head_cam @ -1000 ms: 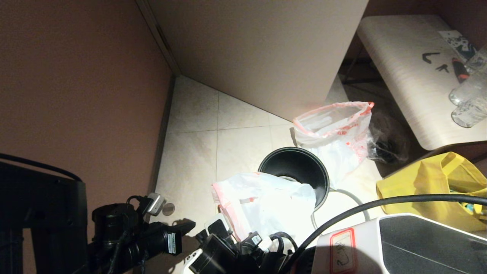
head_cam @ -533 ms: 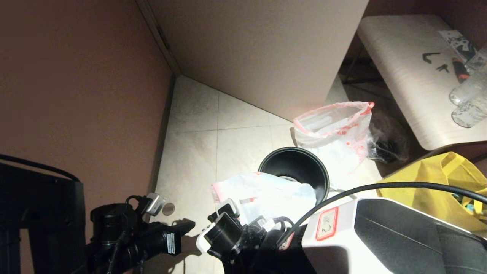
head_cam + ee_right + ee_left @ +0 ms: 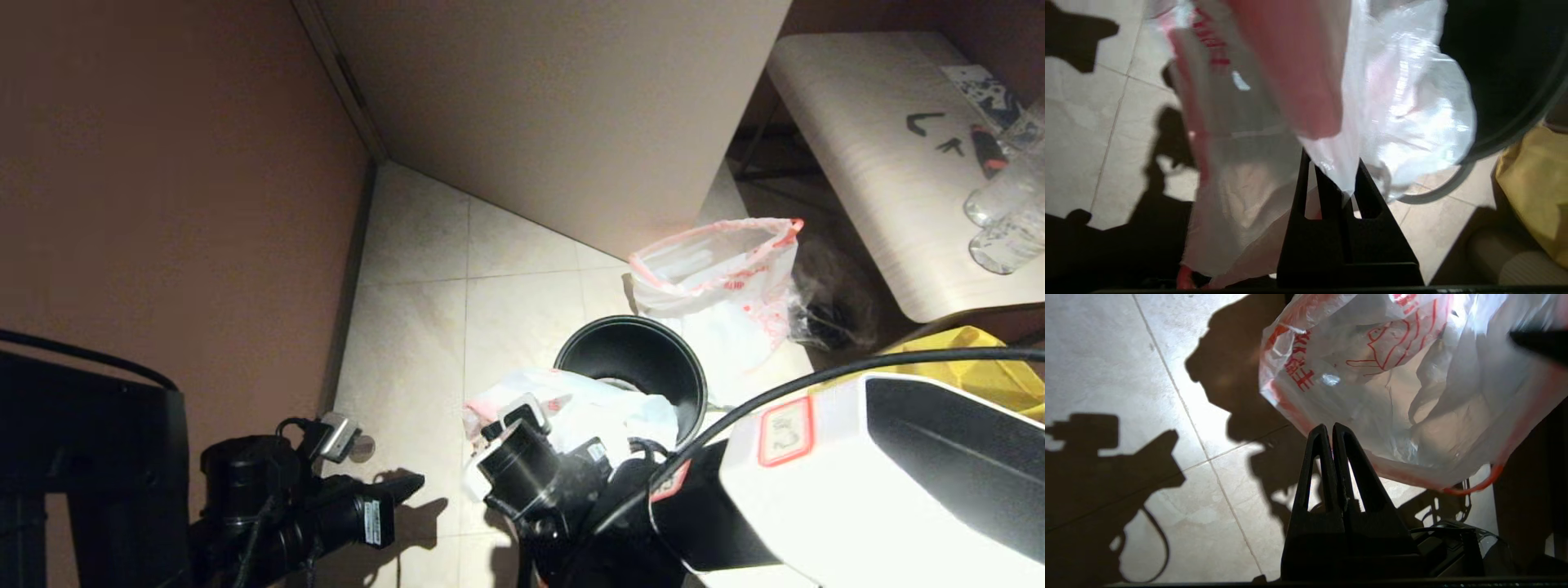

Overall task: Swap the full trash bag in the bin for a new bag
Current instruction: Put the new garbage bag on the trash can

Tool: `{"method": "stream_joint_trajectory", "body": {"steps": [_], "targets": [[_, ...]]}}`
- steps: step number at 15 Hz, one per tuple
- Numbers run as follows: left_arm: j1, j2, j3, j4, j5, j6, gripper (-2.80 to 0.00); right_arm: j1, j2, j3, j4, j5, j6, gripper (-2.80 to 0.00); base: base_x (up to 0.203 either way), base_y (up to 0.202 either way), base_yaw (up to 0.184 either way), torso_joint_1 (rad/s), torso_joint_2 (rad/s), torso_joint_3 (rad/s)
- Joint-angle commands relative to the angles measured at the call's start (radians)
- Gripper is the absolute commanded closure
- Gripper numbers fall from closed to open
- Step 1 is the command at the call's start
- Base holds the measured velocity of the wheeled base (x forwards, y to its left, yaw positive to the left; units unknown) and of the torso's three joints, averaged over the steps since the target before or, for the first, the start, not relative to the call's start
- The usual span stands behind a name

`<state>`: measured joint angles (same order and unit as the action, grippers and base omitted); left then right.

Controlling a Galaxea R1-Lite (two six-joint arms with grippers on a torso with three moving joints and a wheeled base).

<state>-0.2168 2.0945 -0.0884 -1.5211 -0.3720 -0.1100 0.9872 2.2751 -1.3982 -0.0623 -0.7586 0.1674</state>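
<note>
1. Right hand (image 3: 1335, 179) pinched tight on a fold of the new bag (image 3: 1274, 102); film bunched between the two black fingers (image 3: 1367, 183) and rising away past their tips.
2. New bag (image 3: 604, 408) slack and crumpled just beyond that hand, draped over the near edge of the bin (image 3: 630, 359), red hem and red characters showing.
3. Bin mouth dark and open directly beyond the right hand; thin grey hoop (image 3: 1437, 192) lying on the tiled floor (image 3: 416, 327) beside the fingers, at the bin's foot.
4. Full trash bag (image 3: 718, 282) standing on the floor past the bin, well apart from both hands, mouth gaping, red-orange hem uppermost.
5. Left hand (image 3: 1332, 430) closed with fingers pressed together and nothing between them, low over the floor, tips just beside the new bag's (image 3: 1392, 388) red hem; touching or not, cannot tell.
6. Yellow tote (image 3: 980, 363) off to the right hand's outer side, near the desk (image 3: 882, 171).
</note>
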Motion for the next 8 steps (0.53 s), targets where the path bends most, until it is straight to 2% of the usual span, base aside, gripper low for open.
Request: {"method": "stream_joint_trajectory", "body": {"steps": [1,4,6,8], "targets": [[-0.029,-0.027,0.01,-0.009,0.003,0.001,0.0,-0.058,-0.096,0.025,-0.001,-0.003,0.001,0.0,0.0,0.0,0.0,0.0,0.0,0.0],[-0.133,-0.027,0.082,-0.009,0.018,0.002,0.0,-0.193,-0.17,0.025,-0.004,0.006,-0.042,0.0,0.0,0.0,0.0,0.0,0.0,0.0],[-0.175,0.016,0.086,-0.009,0.021,-0.002,0.0,-0.253,-0.18,-0.001,-0.006,0.022,-0.082,0.0,0.0,0.0,0.0,0.0,0.0,0.0],[-0.182,-0.012,0.078,-0.009,0.035,-0.001,0.0,-0.284,-0.19,-0.034,-0.005,0.041,-0.089,0.0,0.0,0.0,0.0,0.0,0.0,0.0]]}}
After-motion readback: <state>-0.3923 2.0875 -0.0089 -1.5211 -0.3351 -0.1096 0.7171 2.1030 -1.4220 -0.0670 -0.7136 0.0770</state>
